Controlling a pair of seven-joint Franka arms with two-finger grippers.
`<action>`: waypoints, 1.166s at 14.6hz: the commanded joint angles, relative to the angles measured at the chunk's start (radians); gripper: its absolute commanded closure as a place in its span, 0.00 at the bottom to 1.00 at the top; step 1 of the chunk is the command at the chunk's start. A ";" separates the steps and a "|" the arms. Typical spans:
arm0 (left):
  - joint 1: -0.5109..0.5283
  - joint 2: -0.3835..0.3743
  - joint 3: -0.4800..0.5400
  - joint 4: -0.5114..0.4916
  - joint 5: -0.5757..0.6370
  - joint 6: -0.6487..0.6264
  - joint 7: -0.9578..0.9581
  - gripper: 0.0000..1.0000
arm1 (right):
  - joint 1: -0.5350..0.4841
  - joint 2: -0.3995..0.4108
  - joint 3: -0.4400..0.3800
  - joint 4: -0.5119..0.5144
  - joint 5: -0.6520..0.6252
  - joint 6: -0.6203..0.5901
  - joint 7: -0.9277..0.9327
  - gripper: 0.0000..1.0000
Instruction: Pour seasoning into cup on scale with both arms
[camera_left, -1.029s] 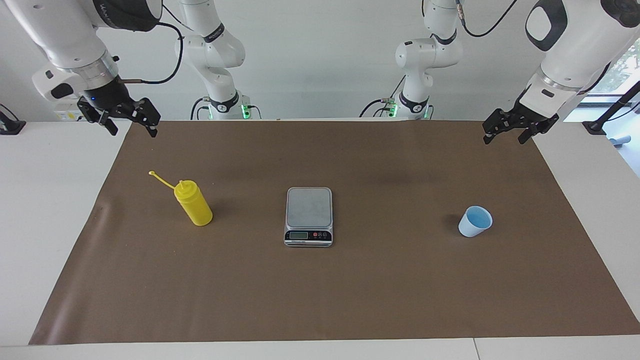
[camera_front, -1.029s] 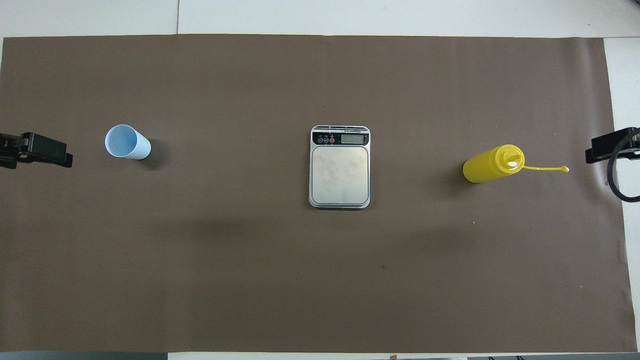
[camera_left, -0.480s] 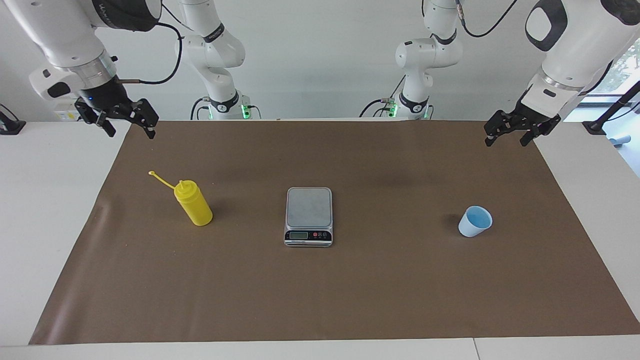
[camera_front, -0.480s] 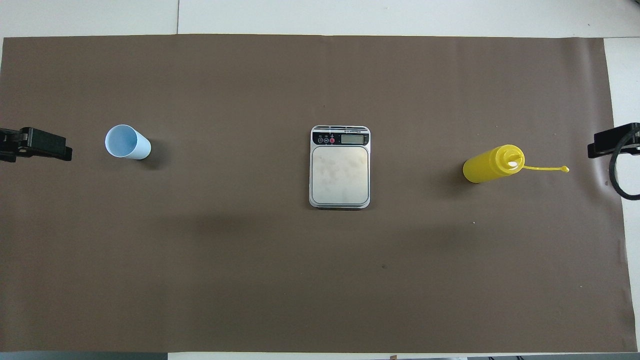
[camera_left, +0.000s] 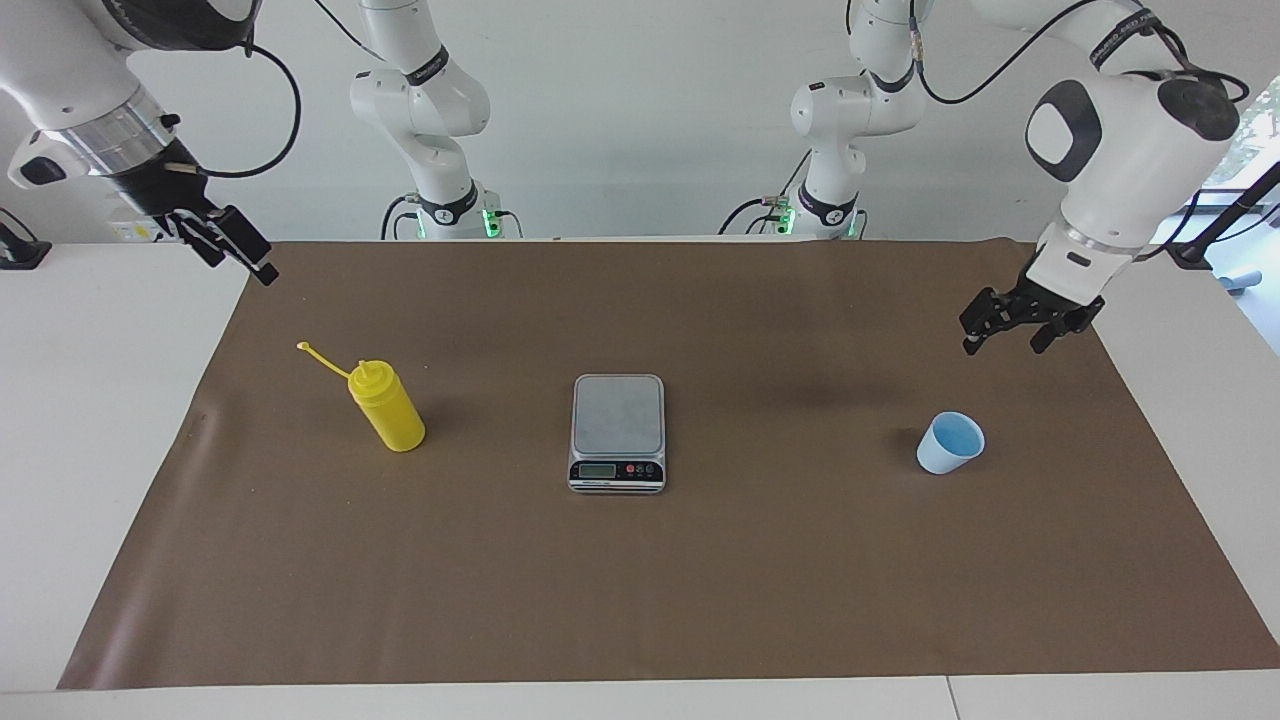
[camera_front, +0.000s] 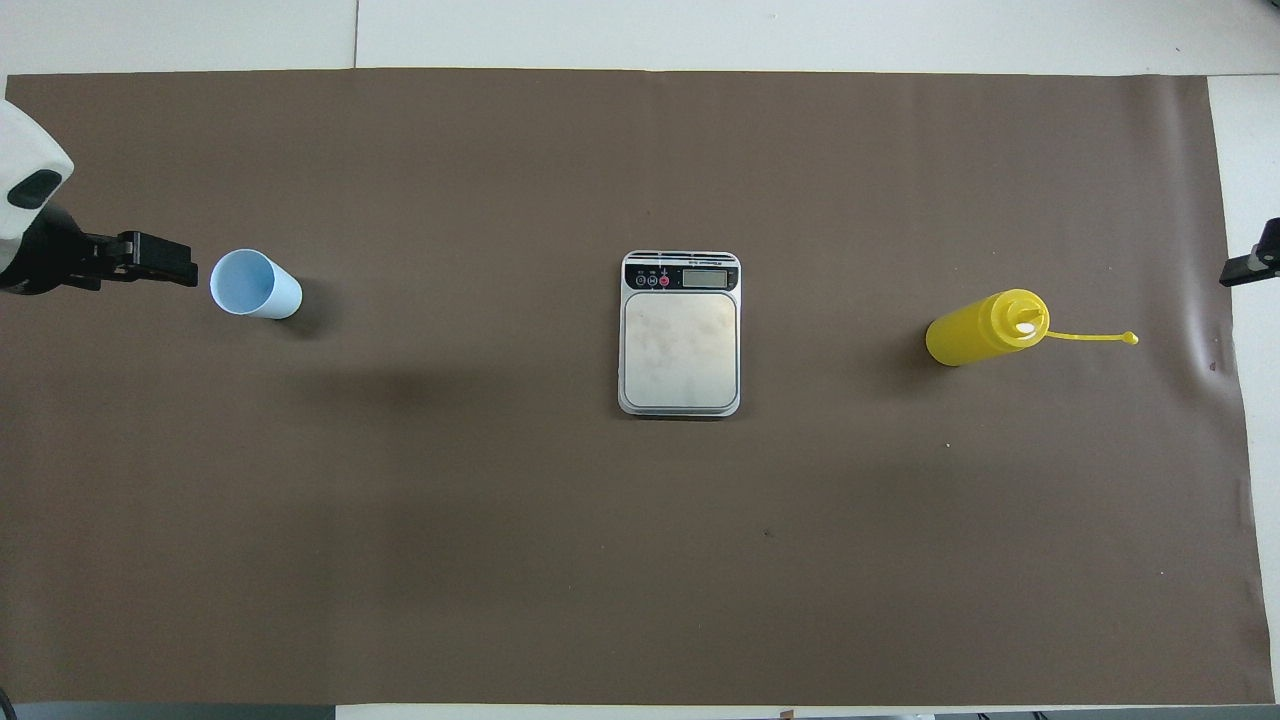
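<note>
high facing and overhead views share table (camera_left: 120, 420).

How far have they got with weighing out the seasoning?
Nothing is done yet: the scale is bare, and the cup and yellow bottle stand untouched on the mat. The left gripper, open, hangs over the mat near the cup; the right gripper is up at the mat's edge. Left: cup onto scale, then pouring.

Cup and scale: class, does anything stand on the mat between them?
Nothing visible does. Only bare mat lies between the cup and the scale; the bottle stands toward the right arm's end.
</note>
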 joint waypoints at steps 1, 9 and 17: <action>0.025 0.059 0.006 -0.022 -0.004 0.108 0.014 0.00 | -0.064 0.003 -0.007 -0.007 0.125 -0.038 0.214 0.00; 0.050 0.119 0.006 -0.232 -0.006 0.438 0.018 0.00 | -0.345 0.183 -0.010 -0.038 0.429 -0.132 0.482 0.00; 0.051 0.167 0.004 -0.267 -0.007 0.515 0.015 1.00 | -0.449 0.569 0.007 0.241 0.521 -0.330 0.597 0.00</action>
